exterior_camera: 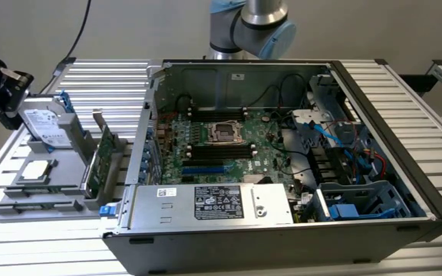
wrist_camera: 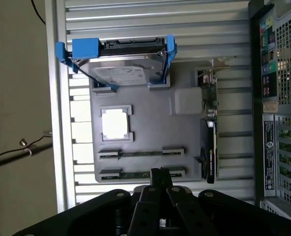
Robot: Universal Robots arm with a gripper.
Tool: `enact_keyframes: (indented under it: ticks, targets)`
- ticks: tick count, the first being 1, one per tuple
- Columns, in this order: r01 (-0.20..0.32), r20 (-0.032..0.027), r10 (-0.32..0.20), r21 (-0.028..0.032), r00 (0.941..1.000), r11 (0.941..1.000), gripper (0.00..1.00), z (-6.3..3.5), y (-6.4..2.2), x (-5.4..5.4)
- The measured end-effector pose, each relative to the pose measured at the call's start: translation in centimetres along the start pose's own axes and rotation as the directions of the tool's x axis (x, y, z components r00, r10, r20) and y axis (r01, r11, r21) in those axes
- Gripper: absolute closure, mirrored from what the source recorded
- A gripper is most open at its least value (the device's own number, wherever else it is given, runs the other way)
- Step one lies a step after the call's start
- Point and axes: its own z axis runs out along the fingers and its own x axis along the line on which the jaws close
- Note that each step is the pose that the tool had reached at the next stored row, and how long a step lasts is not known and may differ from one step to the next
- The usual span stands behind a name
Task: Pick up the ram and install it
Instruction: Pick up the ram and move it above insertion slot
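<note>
Wrist view, pincer (wrist_camera: 160,173) closed tight over ram (wrist_camera: 135,175) on gray tray (wrist_camera: 150,118), hard drive (wrist_camera: 128,73), green card (wrist_camera: 209,137) alongside

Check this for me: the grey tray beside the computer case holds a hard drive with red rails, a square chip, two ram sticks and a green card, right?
Not quite. The hard drive has blue rails, not red ones, as the wrist view shows. The rest of what you said stands.
</note>
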Motion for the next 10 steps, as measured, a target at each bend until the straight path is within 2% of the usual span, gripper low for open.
enact_keyframes:
  ticks: [5,10]
  targets:
    - [0.091,-0.0047,-0.091,0.0019,0.9959,0.9959,0.89,0.2,-0.01,0.0]
    - [0.181,-0.0096,-0.181,0.0035,0.9835,0.9835,0.89,0.4,-0.02,-0.01]
